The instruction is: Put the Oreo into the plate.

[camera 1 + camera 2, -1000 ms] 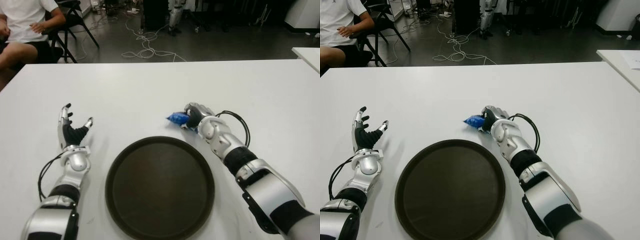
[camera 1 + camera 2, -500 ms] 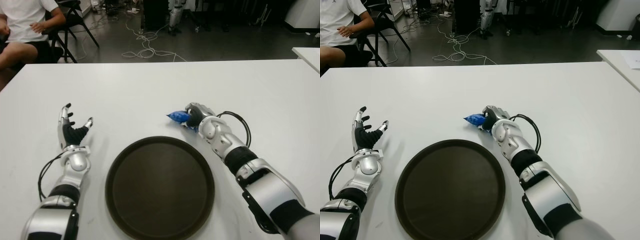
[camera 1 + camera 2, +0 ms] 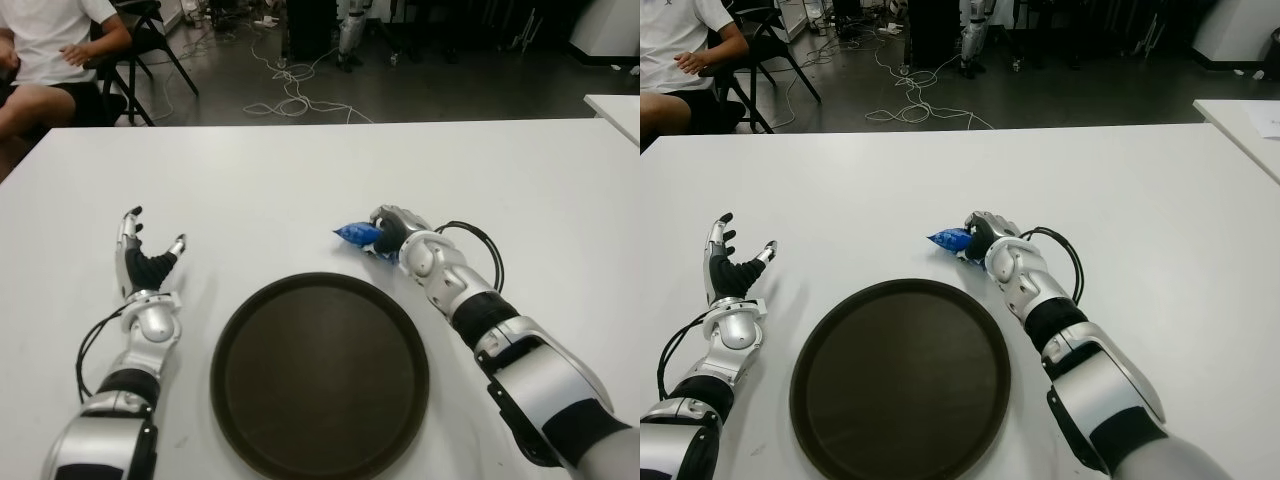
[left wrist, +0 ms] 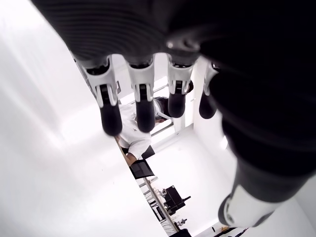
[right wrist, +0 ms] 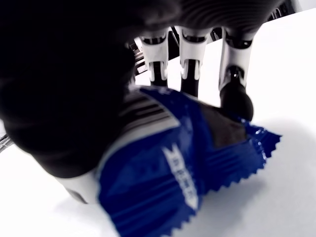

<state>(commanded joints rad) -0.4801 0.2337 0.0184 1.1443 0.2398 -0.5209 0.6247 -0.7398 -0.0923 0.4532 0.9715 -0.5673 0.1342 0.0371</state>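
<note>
A blue Oreo packet (image 3: 358,235) is held in my right hand (image 3: 393,232), whose fingers curl around it just beyond the far right rim of the plate. In the right wrist view the blue wrapper (image 5: 168,173) fills the palm with the fingers (image 5: 191,69) closed over its far side. The round dark brown plate (image 3: 320,370) lies flat on the white table (image 3: 300,170), near the front edge, with nothing in it. My left hand (image 3: 145,265) shows left of the plate, fingers spread and holding nothing.
A person in a white shirt (image 3: 45,40) sits on a chair past the table's far left corner. Cables (image 3: 290,95) lie on the floor behind the table. Another white table's corner (image 3: 615,110) shows at the far right.
My right hand with the Oreo packet has barely moved. The left hand and the plate have not moved.
</note>
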